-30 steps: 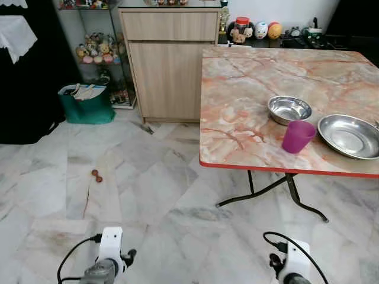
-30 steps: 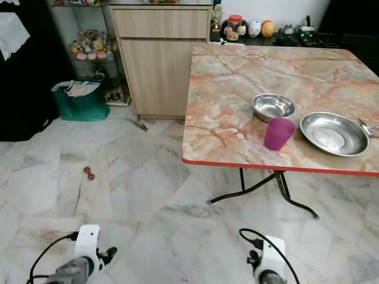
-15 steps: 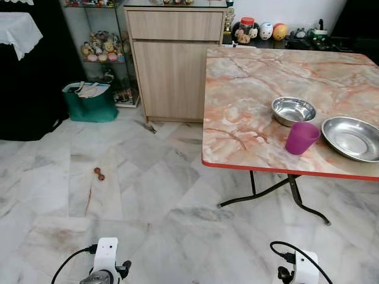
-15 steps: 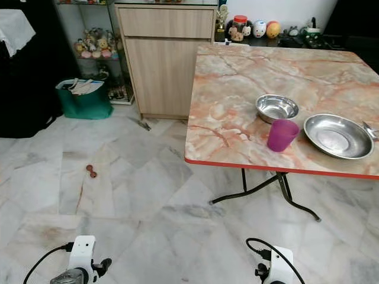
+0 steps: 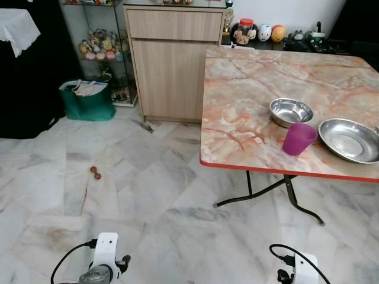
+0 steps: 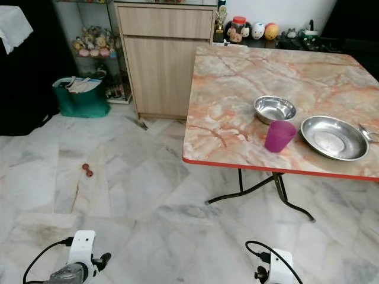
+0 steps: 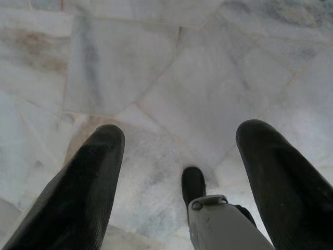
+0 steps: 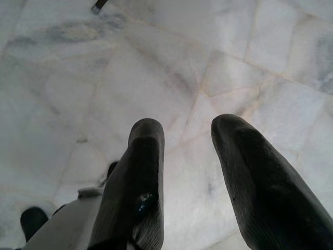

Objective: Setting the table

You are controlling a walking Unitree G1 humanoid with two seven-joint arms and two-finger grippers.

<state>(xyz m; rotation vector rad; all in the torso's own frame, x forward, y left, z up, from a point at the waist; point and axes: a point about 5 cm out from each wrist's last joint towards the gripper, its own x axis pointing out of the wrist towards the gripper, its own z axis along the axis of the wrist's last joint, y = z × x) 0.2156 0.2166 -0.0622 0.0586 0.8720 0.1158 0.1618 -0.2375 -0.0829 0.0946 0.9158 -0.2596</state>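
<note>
A marble-patterned table (image 5: 249,106) with a red edge stands ahead on the right. On it sit a small steel bowl (image 5: 290,111), a purple cup (image 5: 298,139) just in front of the bowl, and a wide steel plate (image 5: 349,139) to the cup's right. Both arms hang low at the bottom of the eye views, well short of the table. My left gripper (image 7: 179,135) is open over the bare marble floor. My right gripper (image 8: 187,130) is open too, with nothing between its fingers.
A wooden cabinet (image 5: 169,59) stands behind the table's left corner. A green bag (image 5: 87,102) and a glass shelf of figurines (image 5: 98,47) are at the back left. A small brown object (image 5: 95,172) lies on the floor. Black folding table legs (image 5: 284,195) reach under the table.
The camera has shifted a little, so the whole scene moved slightly in the picture. The things on the table have not moved. Both arms stay hanging low.
</note>
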